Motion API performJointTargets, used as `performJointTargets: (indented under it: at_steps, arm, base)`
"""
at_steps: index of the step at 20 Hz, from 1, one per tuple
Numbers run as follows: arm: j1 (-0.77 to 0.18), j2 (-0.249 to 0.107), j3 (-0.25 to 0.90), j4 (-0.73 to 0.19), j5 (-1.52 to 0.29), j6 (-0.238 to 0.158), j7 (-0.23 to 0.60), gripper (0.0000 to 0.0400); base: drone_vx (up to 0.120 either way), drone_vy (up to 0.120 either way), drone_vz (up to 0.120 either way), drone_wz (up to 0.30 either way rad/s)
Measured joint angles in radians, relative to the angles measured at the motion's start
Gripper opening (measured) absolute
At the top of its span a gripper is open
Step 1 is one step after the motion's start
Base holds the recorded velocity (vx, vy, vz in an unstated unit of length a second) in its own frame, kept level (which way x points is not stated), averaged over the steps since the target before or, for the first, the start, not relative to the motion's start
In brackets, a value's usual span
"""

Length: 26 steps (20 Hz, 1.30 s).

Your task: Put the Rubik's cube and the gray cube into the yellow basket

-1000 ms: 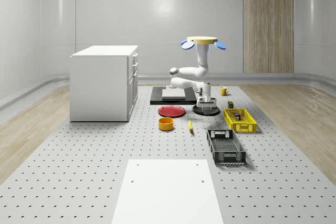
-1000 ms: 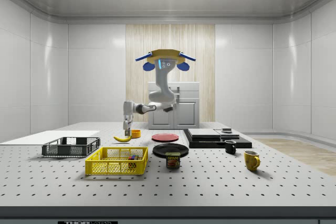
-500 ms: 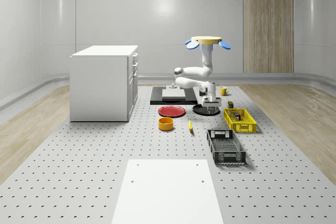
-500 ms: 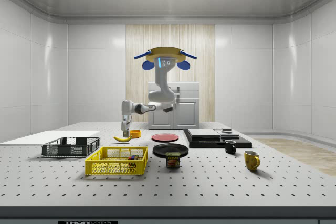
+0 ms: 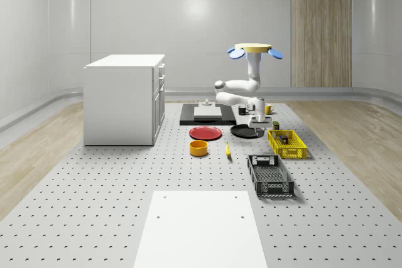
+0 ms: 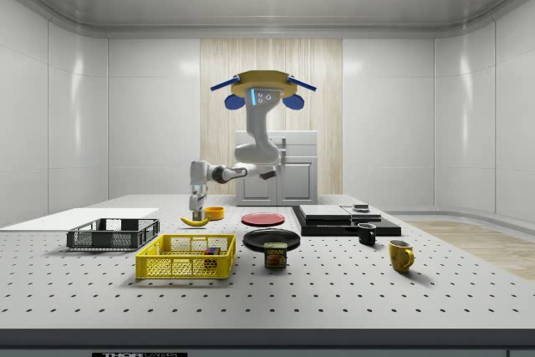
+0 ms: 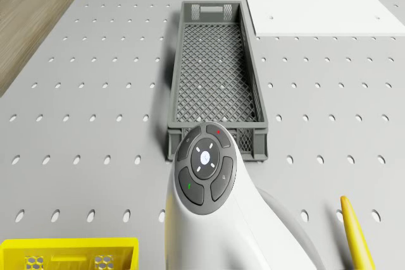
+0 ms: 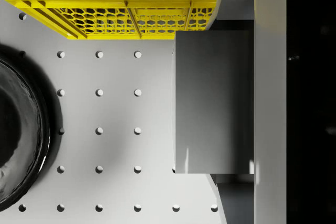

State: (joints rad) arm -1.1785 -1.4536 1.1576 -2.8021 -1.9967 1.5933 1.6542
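Drone [image 5: 254, 48] hovered above the table's far end, arm bent down so that the gripper [image 5: 259, 125] hung between the black plate [image 5: 244, 131] and the yellow basket [image 5: 287, 144], its fingers clamped on the gray cube [image 8: 212, 102], which in the wrist view sat just short of the basket's near wall. Judged step: carrying the gray cube across; the next move called for clearing that wall, centring over the mesh floor, then letting go. The Rubik's cube [image 6: 214, 251] already lay inside the yellow basket, while the gray crate [image 7: 215, 77] held nothing.
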Motion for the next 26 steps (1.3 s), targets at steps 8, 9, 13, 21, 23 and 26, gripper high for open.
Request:
performJointTargets:
  at_steps: [8,9,13,21,23,26]
  arm:
    - [-0.001,-0.002,0.0,0.0,0.001,0.002,0.001,0.025]
    - [-0.001,-0.002,0.0,0.0,0.001,0.002,0.001,0.025]
    - [-0.001,-0.003,0.001,0.0,0.001,0.003,0.001,0.025]
    - [-0.002,-0.004,0.001,0.0,0.002,0.004,0.002,0.025]
    - [-0.002,-0.005,0.001,0.0,0.002,0.004,0.002,0.025]
    - [-0.002,-0.005,0.001,0.0,0.002,0.005,0.002,0.025]
  base:
    - [0.0,0.12,0.0,0.0]
    - [0.0,0.12,0.0,0.0]
    - [0.0,0.12,0.0,0.0]
    - [0.0,0.12,-0.055,0.0]
    - [0.0,0.12,0.0,0.0]
    - [0.0,0.12,0.0,0.0]
